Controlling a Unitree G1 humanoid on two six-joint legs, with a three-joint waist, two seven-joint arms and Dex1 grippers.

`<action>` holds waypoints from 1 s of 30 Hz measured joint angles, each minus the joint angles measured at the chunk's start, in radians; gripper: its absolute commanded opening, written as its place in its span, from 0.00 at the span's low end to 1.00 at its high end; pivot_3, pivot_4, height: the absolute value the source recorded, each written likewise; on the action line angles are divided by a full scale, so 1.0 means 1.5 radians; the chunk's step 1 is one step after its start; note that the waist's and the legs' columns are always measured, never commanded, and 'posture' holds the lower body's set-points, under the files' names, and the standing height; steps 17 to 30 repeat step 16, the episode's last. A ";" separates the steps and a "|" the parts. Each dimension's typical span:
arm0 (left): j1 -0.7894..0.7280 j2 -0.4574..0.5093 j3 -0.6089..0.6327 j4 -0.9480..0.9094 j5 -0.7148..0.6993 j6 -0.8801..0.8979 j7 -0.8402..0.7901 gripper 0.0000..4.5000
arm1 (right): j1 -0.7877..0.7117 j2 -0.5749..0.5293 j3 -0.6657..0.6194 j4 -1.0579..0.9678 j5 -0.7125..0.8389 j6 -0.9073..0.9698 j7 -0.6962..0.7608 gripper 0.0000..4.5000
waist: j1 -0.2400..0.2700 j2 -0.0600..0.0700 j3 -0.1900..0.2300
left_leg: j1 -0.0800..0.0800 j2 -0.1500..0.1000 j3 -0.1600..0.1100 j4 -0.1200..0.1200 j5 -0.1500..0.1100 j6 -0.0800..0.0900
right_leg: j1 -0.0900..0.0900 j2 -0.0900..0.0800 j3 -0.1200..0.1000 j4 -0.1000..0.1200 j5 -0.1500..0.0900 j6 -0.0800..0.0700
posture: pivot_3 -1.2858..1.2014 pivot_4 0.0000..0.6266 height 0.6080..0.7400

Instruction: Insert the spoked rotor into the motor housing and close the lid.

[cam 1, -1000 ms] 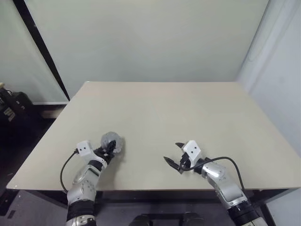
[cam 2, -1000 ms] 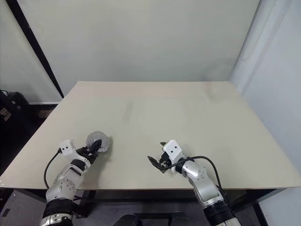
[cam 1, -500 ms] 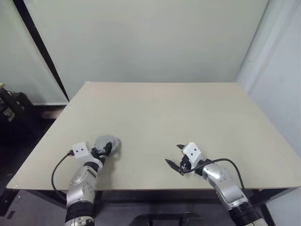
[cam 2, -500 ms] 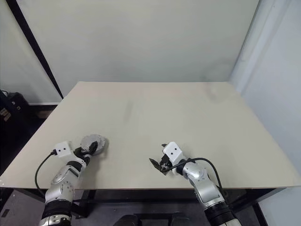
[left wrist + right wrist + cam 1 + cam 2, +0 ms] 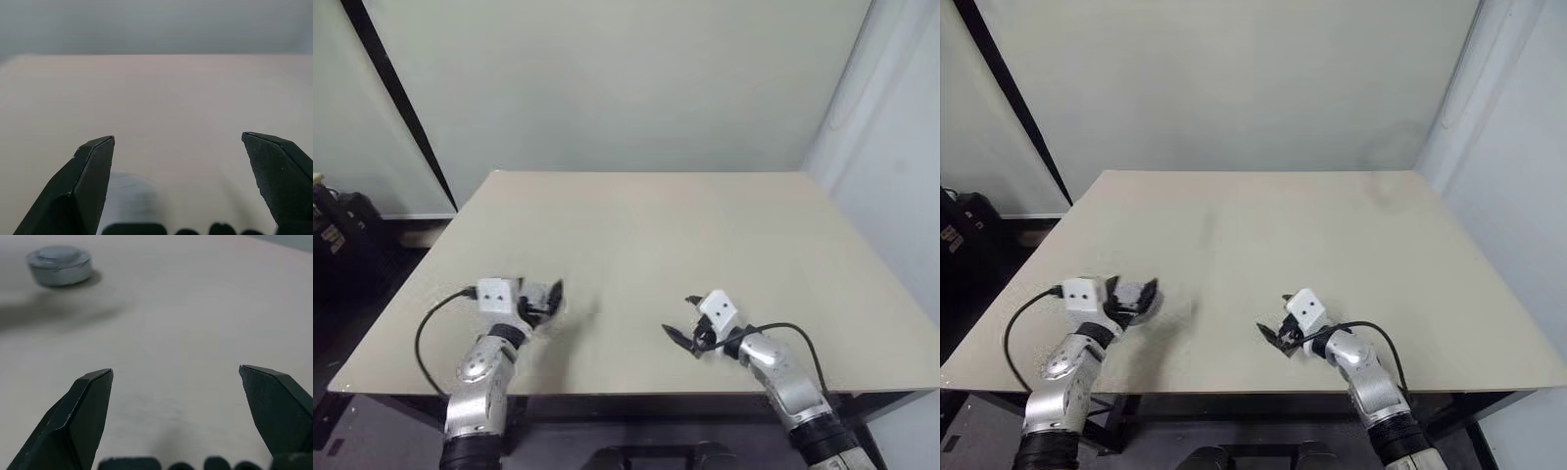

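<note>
Resting on the tabletop (image 5: 705, 235), apparently shut, the motor housing (image 5: 59, 265) lies free; left tool (image 5: 540, 301) and right tool (image 5: 678, 318) both spread, empty.

We see a wide beige table (image 5: 646, 245) with a plain matte top, its near edge running across the lower part of the head views. Behind it stands a pale green-grey wall (image 5: 607, 88). A black strip (image 5: 396, 98) slants down the wall at the left. On the dark floor beside the table, at the far left, sit some dark objects (image 5: 335, 230) we cannot identify.
</note>
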 measured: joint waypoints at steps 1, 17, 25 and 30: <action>0.009 0.010 -0.028 -0.027 -0.008 0.023 -0.030 0.99 | 0.000 -0.009 -0.015 0.000 0.014 0.001 0.010 1.00 | 0.000 0.000 0.000 | 0.000 0.000 0.000 0.000 0.000 0.000 | 0.000 0.000 0.000 0.000 0.000 0.000 | 0.52 0.00 1.00; 0.042 0.019 -0.127 -0.065 -0.012 0.088 -0.108 0.99 | 0.039 -0.075 -0.109 0.013 0.082 0.009 0.058 1.00 | 0.000 0.002 0.000 | 0.001 0.001 0.001 0.001 0.000 0.000 | 0.000 0.001 0.001 0.001 0.000 0.000 | 0.52 0.00 1.00; 0.042 0.019 -0.127 -0.065 -0.012 0.088 -0.108 0.99 | 0.039 -0.075 -0.109 0.013 0.082 0.009 0.058 1.00 | 0.000 0.002 0.000 | 0.001 0.001 0.001 0.001 0.000 0.000 | 0.000 0.001 0.001 0.001 0.000 0.000 | 0.52 0.00 1.00; 0.042 0.019 -0.127 -0.065 -0.012 0.088 -0.108 0.99 | 0.039 -0.075 -0.109 0.013 0.082 0.009 0.058 1.00 | 0.000 0.002 0.000 | 0.001 0.001 0.001 0.001 0.000 0.000 | 0.000 0.001 0.001 0.001 0.000 0.000 | 0.52 0.00 1.00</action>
